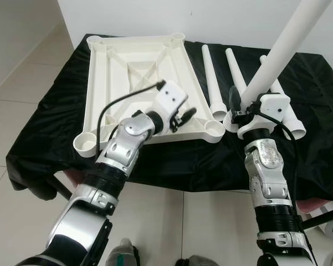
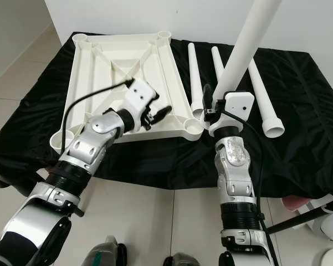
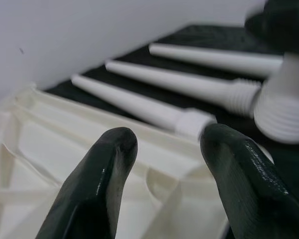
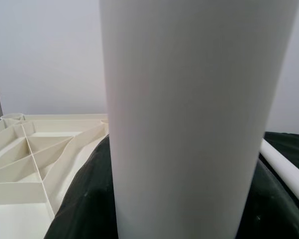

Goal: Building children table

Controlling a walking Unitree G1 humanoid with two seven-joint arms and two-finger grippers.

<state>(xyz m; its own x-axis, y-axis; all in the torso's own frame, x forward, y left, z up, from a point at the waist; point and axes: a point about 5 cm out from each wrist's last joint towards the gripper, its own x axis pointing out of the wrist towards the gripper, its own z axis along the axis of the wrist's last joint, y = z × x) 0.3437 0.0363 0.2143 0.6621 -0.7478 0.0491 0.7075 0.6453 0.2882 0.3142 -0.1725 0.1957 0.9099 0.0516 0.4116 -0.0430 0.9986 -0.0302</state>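
White plastic fills our right tool [image 2: 209,108], clamped on a table leg [image 1: 282,50] raised steeply beside the near corner socket [image 1: 214,128] of the upturned tabletop [image 1: 138,72]. Our left tool [image 1: 184,118] hovers open over that tabletop. Three legs [image 1: 211,77] lie on the black-draped desk [image 1: 39,138]. Next, we judge, the threaded end must align with the socket.

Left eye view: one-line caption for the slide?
Right pincer holds a white table leg upright beside the upturned tabletop; open left pincer hovers over its near edge.
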